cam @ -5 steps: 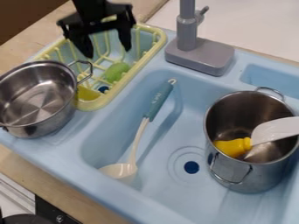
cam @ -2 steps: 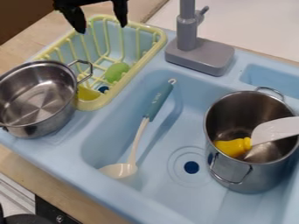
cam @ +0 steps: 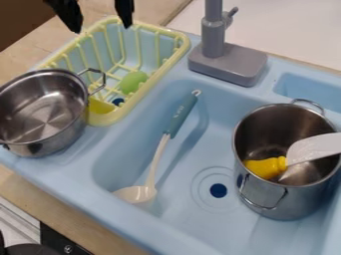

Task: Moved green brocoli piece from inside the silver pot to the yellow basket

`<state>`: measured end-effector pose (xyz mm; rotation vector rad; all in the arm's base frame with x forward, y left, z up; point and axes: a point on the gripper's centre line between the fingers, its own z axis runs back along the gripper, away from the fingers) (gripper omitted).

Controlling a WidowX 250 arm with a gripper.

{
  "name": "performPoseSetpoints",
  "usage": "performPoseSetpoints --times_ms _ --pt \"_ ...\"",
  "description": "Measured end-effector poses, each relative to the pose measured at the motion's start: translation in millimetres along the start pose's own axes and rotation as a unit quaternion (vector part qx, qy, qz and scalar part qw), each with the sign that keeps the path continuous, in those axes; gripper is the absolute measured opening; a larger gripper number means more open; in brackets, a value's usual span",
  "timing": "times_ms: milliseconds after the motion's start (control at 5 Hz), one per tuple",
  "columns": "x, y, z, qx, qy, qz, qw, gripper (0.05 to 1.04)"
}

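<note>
Green broccoli piece [cam: 133, 82] lies inside the yellow basket [cam: 184, 44], upper left of the frame, toward the basket's right side. My pincer [cam: 102, 28] hangs at the frame's top edge, left of centre, its fingers [cam: 126, 14] well apart.

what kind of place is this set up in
It looks like a toy kitchen, at its sink: a light blue basin with a grey faucet, a yellow dish rack on one side, and a silver pot standing in the basin.
</note>
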<state>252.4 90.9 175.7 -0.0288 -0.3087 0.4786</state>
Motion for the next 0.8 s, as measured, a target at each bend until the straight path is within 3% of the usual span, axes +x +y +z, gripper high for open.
performPoseSetpoints --times_ms 200,400,800 --pt "-8.6 5.8 8.2 0.015 -0.012 -0.017 0.9997 1.0" --pt "-9.6 17.9 12.2 0.03 -0.021 0.008 0.9993 1.0" --pt "-8.8 56.8 1.9 0.059 -0.002 0.071 0.9957 1.0"
